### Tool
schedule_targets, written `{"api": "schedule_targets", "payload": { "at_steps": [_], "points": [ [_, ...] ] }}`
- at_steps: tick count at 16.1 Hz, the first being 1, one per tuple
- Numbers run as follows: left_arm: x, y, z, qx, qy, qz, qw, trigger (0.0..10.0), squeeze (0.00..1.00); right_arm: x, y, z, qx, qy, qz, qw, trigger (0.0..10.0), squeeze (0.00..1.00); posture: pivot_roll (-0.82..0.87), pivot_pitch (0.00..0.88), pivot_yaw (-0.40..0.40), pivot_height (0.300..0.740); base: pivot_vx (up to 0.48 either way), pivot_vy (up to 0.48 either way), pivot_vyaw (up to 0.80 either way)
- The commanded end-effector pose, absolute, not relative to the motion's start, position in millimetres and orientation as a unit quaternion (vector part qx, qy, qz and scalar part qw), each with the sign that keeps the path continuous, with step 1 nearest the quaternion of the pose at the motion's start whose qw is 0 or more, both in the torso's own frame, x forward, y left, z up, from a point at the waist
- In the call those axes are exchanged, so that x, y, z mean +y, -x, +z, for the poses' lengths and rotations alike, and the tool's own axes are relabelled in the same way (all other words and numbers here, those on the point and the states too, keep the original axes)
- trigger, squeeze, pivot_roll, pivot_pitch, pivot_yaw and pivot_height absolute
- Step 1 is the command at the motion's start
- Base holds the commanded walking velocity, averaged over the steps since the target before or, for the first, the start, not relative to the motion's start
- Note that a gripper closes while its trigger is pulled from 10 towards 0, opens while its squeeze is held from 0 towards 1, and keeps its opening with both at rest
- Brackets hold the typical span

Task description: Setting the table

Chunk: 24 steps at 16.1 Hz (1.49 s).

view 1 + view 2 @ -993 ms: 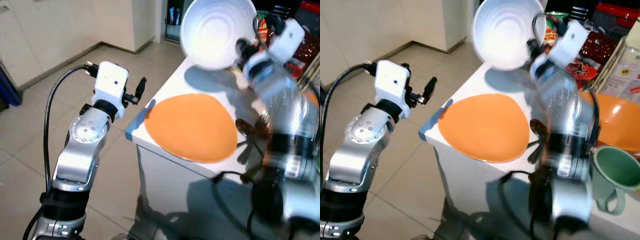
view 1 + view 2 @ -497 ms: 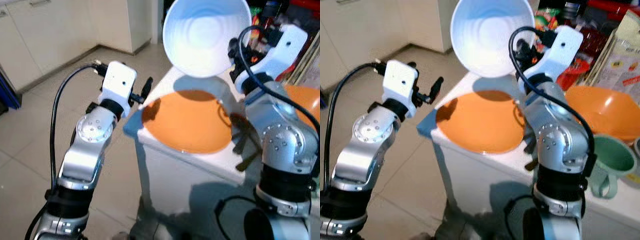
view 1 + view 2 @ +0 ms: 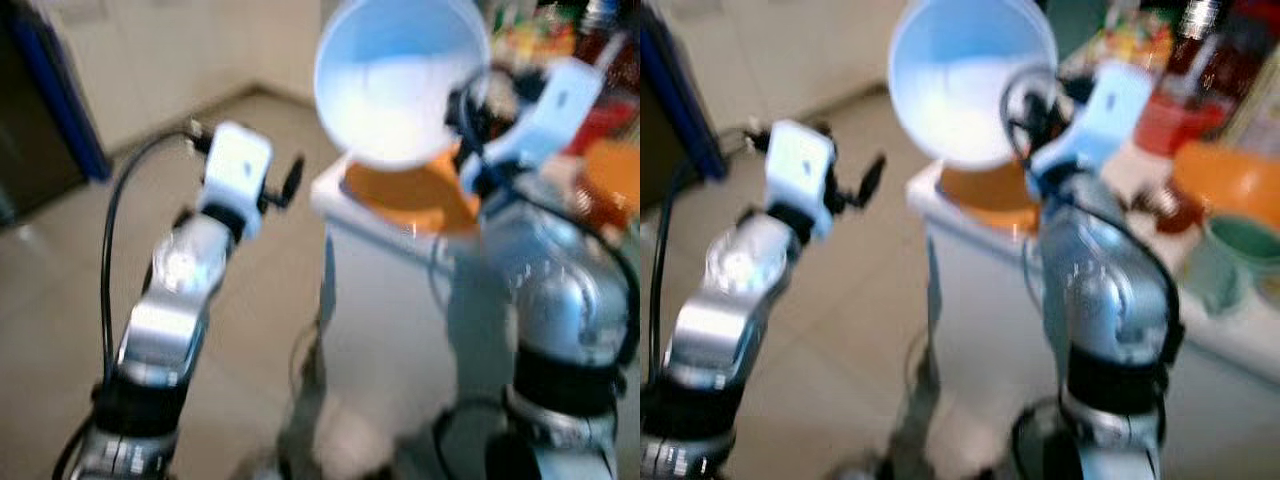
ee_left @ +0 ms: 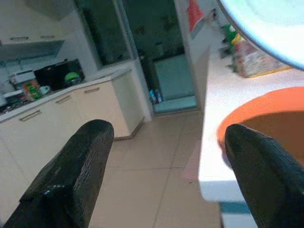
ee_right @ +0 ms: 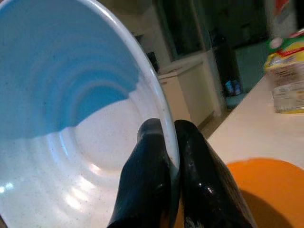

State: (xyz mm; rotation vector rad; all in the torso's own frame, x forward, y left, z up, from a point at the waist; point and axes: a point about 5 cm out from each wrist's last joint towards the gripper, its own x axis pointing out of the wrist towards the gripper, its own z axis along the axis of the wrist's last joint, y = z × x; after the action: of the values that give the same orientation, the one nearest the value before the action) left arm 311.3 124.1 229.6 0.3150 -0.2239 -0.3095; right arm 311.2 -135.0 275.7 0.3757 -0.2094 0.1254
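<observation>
In the left eye view, blurred by motion, the right gripper [image 3: 462, 108] holds a white bowl [image 3: 400, 80] up in the air, tipped so that its hollow faces the camera. The bowl is round and deep, pale bluish in its upper part and bright white lower down. It hangs above the near corner of a white table [image 3: 385, 270], over an orange plate [image 3: 415, 192] that lies at that corner. The left gripper [image 3: 290, 178] is raised beside the table's edge, over the tiled floor [image 3: 60, 330].

In the right eye view the same bowl sits high between the two arms, and further along the table stand an orange bowl [image 3: 1230, 190] and a green cup [image 3: 1245, 245], both too blurred to tell more.

In the left wrist view the left jaws stand wide apart with nothing between them, one finger [image 4: 66, 175] on either side of open floor. Past them lie the table's corner and the orange plate's rim, with the white bowl's edge above. Cream kitchen cabinets [image 4: 76, 109] line the far wall.

In the right wrist view the right jaws are clamped on the white bowl's rim, one finger [image 5: 145, 185] inside and the other outside. The inside shows concentric ridges, fine speckles and a glossy glaze. The orange plate lies on the table below.
</observation>
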Motion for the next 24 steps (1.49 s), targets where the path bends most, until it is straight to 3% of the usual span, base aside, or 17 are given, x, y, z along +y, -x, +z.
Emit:
{"api": "schedule_targets", "payload": {
  "at_steps": [1,6,8,13,16,20,24],
  "points": [
    [126.2,-313.1,232.9,-0.115,-0.156,-0.144,0.97,10.0,0.0,-136.1,-307.7,287.6,-0.136,-0.182,0.063,0.972,10.0,0.0,-0.03,0.0,-0.019,0.74,0.0,0.0,0.0],
    [130.6,-317.4,216.8,-0.086,-0.104,-0.106,0.985,10.0,0.0,-144.1,-304.9,271.6,-0.128,-0.094,0.038,0.987,10.0,0.0,-0.04,0.0,-0.019,0.74,0.0,0.0,0.0],
    [129.0,-318.2,200.2,-0.057,-0.094,-0.094,0.99,10.0,0.0,-152.7,-300.6,240.1,-0.102,-0.054,0.013,0.993,10.0,0.0,-0.04,0.0,-0.017,0.74,0.0,0.0,0.0],
    [133.2,-319.4,170.1,-0.008,-0.091,-0.061,0.994,10.0,0.0,-173.9,-286.2,177.5,-0.027,-0.074,-0.05,0.996,10.0,0.0,-0.04,0.0,-0.002,0.74,0.0,0.0,-0.47],
    [136.7,-319.8,165.3,-0.002,-0.095,-0.058,0.994,10.0,0.0,-174.7,-284.9,173.0,-0.036,-0.065,-0.051,0.996,10.0,0.0,-0.05,0.0,0.003,0.74,0.0,0.0,-0.79],
    [135.0,-320.8,179.7,-0.053,-0.118,-0.069,0.989,10.0,0.0,-164.0,-290.5,181.1,-0.057,-0.065,-0.021,0.996,10.0,0.0,-0.05,0.0,-0.006,0.74,0.0,0.0,-0.8],
    [132.6,-320.2,187.1,-0.069,-0.128,-0.074,0.987,10.0,0.0,-163.8,-293.6,175.8,-0.035,-0.058,-0.016,0.998,10.0,0.0,-0.04,0.0,-0.021,0.74,0.0,-0.122,0.0]
  ]
}}
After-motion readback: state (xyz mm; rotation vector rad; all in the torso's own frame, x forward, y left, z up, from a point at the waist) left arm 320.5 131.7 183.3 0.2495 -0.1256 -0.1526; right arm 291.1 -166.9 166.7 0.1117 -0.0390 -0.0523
